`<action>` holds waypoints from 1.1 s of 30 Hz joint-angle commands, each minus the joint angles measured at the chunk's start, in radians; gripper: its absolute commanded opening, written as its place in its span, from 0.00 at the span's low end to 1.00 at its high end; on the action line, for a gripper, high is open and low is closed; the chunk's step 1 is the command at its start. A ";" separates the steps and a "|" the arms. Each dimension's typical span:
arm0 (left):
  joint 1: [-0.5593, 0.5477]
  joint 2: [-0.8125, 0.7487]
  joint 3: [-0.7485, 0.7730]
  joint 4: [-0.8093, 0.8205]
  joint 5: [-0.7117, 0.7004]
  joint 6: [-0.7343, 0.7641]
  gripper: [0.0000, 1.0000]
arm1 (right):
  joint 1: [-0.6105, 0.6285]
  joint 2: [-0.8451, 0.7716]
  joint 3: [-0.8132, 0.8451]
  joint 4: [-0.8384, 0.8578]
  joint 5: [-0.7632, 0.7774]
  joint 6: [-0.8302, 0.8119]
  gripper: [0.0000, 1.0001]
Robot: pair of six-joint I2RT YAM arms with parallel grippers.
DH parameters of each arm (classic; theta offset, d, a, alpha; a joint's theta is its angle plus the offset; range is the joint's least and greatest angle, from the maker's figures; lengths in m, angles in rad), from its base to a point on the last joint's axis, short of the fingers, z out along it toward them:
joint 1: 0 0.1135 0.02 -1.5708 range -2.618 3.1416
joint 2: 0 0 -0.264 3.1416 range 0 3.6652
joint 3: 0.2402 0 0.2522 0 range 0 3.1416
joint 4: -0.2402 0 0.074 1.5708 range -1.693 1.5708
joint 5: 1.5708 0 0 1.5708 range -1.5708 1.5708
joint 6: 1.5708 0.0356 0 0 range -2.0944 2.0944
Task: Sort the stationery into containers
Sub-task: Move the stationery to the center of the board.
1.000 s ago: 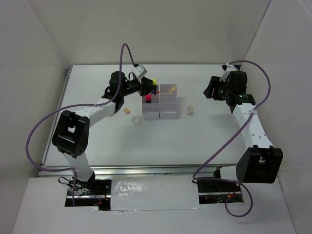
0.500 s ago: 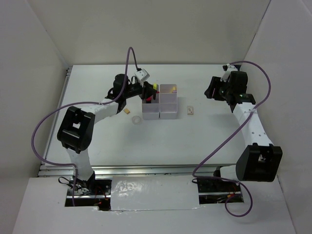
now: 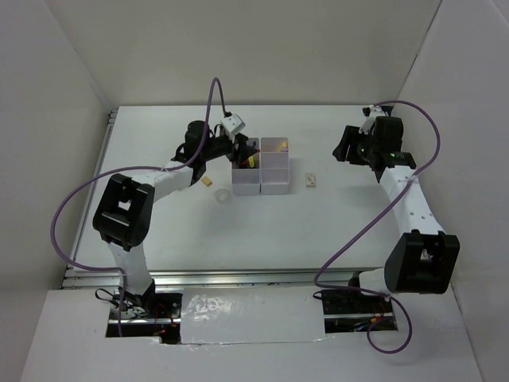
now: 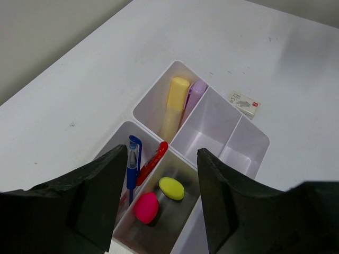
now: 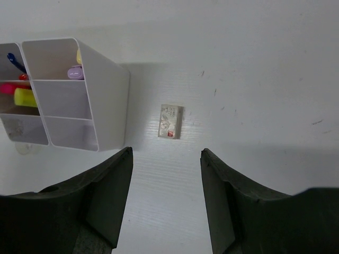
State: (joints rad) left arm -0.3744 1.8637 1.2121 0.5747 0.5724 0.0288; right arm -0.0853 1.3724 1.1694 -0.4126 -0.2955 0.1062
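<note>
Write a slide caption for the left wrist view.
Open left end effector above the containers holding pink highlighter, yellow highlighter, red pen and blue pen.

Bright, diffuse light. In the right wrist view the white compartment block (image 5: pixel 111 106) throws a soft grey shadow rightward; the foreground below it is dark, blurred.

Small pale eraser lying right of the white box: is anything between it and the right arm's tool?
Nothing visible does. The small pale rectangular eraser lies in the open on the white table, and the open right tool looks straight at it.
</note>
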 commanded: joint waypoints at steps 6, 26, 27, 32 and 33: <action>0.115 -0.277 -0.016 -0.099 -0.025 -0.013 0.64 | -0.001 -0.047 0.013 -0.005 -0.021 -0.028 0.61; 0.342 -0.515 -0.167 -0.553 -0.210 0.059 0.72 | 0.216 0.416 0.213 -0.184 0.208 -0.008 0.57; 0.356 -0.527 -0.187 -0.553 -0.212 0.057 0.72 | 0.219 0.439 0.237 -0.184 0.211 0.006 0.60; 0.370 -0.587 -0.233 -0.552 -0.212 0.054 0.73 | 0.243 0.566 0.295 -0.161 0.283 0.076 0.63; 0.403 -0.594 -0.241 -0.550 -0.212 0.049 0.73 | 0.251 0.595 0.305 -0.158 0.291 0.082 0.63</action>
State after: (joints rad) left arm -0.0032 1.3033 0.9905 -0.0139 0.3664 0.1001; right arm 0.1463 1.9289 1.4101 -0.5697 -0.0738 0.1253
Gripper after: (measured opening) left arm 0.732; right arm 0.628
